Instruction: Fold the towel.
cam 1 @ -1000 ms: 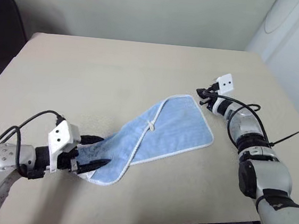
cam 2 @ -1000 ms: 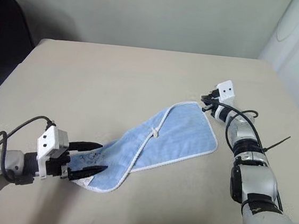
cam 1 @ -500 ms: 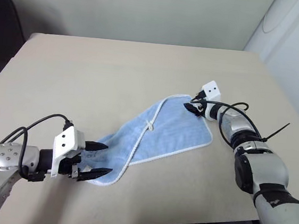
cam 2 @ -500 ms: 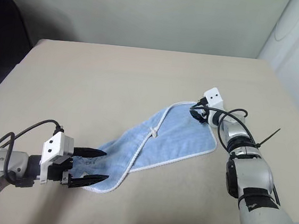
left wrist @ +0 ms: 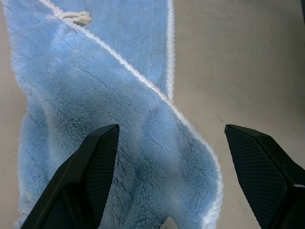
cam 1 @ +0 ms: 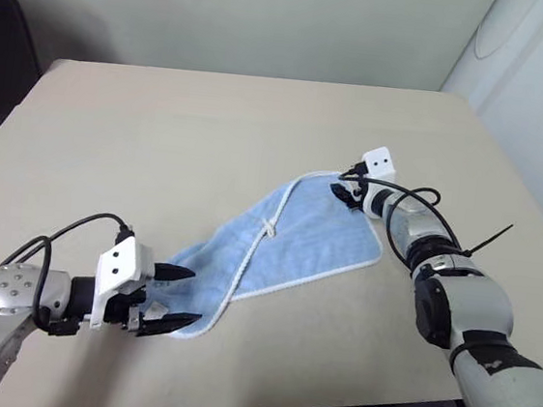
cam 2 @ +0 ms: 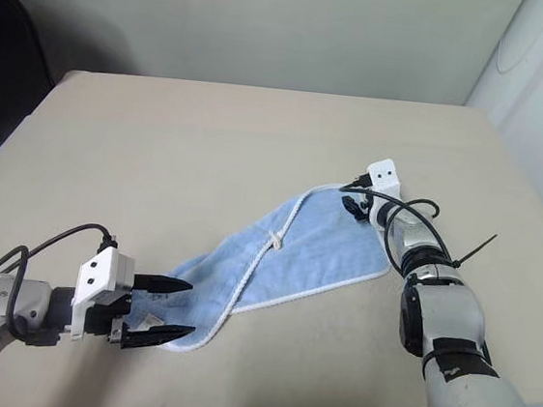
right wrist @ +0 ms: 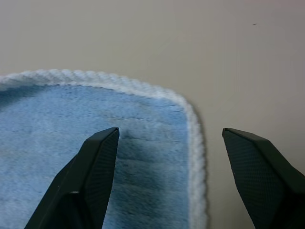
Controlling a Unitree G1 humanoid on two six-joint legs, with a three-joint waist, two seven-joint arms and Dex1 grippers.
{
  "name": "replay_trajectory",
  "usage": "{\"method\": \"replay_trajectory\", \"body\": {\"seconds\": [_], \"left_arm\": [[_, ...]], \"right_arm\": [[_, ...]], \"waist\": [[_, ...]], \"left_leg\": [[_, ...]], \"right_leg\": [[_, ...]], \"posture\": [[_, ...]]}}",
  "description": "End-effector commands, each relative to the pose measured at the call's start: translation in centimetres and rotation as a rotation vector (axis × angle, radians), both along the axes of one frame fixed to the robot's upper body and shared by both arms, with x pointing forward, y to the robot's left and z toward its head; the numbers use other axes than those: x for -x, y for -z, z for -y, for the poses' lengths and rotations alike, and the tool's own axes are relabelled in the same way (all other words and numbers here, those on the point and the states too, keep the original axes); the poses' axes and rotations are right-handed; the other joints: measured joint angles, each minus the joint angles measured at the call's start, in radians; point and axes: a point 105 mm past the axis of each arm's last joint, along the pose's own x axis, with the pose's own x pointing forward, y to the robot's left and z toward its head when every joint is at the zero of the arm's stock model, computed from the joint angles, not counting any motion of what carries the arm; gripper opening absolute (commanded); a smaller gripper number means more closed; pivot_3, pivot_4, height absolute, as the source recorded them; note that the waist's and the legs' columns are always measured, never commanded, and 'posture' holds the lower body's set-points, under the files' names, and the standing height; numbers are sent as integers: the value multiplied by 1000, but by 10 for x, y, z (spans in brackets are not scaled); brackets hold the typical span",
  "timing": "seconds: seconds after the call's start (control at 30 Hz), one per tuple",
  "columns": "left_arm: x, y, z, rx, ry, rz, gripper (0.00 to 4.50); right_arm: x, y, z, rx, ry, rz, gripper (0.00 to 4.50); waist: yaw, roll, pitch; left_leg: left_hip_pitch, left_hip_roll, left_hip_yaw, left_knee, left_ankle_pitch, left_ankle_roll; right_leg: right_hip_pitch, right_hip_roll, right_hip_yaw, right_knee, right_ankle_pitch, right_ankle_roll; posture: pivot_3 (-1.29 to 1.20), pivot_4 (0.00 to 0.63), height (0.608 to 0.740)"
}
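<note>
Nearest the camera, the left tool [cam 1: 176, 298] is hovering low over the bench [cam 1: 161, 143] with its two fingers spread wide, released, grasping nothing. In the left wrist view the near, bunched end of the towel [cam 1: 282, 239] is lying between those spread fingers, a scrap of white label peeking out at its edge.

The towel is lying on the bench in a long diagonal strip, its long axis running from about 7 o'clock near the left tool up to about 1 o'clock at the right tool. The near end is twisted and doubled over on itself; the far half is spreading flat into a rounded rectangle. A white stitched edge is crossing it lengthwise, and the little white loop [cam 1: 271, 227] is sitting about midway.

Farther out, the right tool [cam 2: 353, 204] is poised at the far corner [right wrist: 183, 107] of the towel, at about 1 o'clock from the towel's middle. Its fingers are apart too, released, and in the right wrist view the rounded corner with its white edging is lying between them, seemingly not yet pinched. The right forearm is reaching forward and angling inward toward that corner, tool dipping slightly down.

So each arm is sitting at its own end of the strip, left on the crumpled near end, right on the flat far corner. My read: the coming move is turning on that lengthwise line, with both ends needing a pinch so the twist can be pulled out flat before any fold.
</note>
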Motion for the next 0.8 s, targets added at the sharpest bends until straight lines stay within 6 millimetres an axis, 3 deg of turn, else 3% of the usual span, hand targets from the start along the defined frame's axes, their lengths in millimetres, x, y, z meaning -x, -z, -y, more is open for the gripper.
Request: {"method": "replay_trajectory", "body": {"seconds": [0.03,0.27,0.53,0.67,0.8], "left_arm": [[4,-2,6,-4,27,20,3847],[3,-3,2,-5,8,25,3847],[3,-4,-6,-15,-18,24,3847],[4,-3,-2,-8,-16,24,3847],[4,-3,-2,-2,-25,24,3847]], "right_arm": [[-2,-9,0,-31,2,21,2398],[-2,-9,5,-49,22,24,11],[-3,-14,1,2,-2,85,11],[-6,-16,0,-21,35,64,802],[-8,-17,-2,59,53,81,2159]], "waist": [[0,0,0],[0,0,0],[-1,0,0],[-1,0,0],[-1,0,0]], "left_leg": [[0,0,0,0,0,0],[0,0,0,0,0,0],[0,0,0,0,0,0],[0,0,0,0,0,0],[0,0,0,1,0,0]], "right_leg": [[0,0,0,0,0,0],[0,0,0,1,0,-1],[-1,0,0,2,0,-1],[-1,1,0,2,0,-1],[-1,0,0,3,0,-1]], "posture": [[0,150,740],[0,150,740],[0,150,740],[0,150,740],[0,150,740]]}}
